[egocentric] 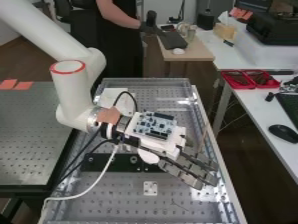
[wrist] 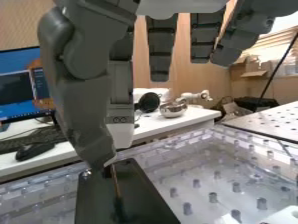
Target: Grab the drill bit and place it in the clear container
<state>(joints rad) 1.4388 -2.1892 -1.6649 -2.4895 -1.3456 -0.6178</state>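
In the high view the hand (egocentric: pixel 193 170) reaches over the lower middle of the bench, just right of a black plate (egocentric: pixel 120 162). Large in the wrist view are the hand (wrist: pixel 83 95)'s thumb and a finger beside it, their tips close together, with other fingers hanging straighter. A thin coppery drill bit (wrist: pixel 115 181) points down from the thumb's tip, pinched there, over the black plate (wrist: pixel 149 205). A large clear plastic tray-like piece (egocentric: pixel 146 89) covers the perforated bench; I cannot tell if it is the clear container.
Two red bins (egocentric: pixel 238 79) with small items stand on the white side table (egocentric: pixel 271 107), along with a mouse (egocentric: pixel 283 133). A black cable (egocentric: pixel 83 152) and a white cable (egocentric: pixel 100 177) trail from the wrist. Left is a perforated dark table (egocentric: pixel 33 135).
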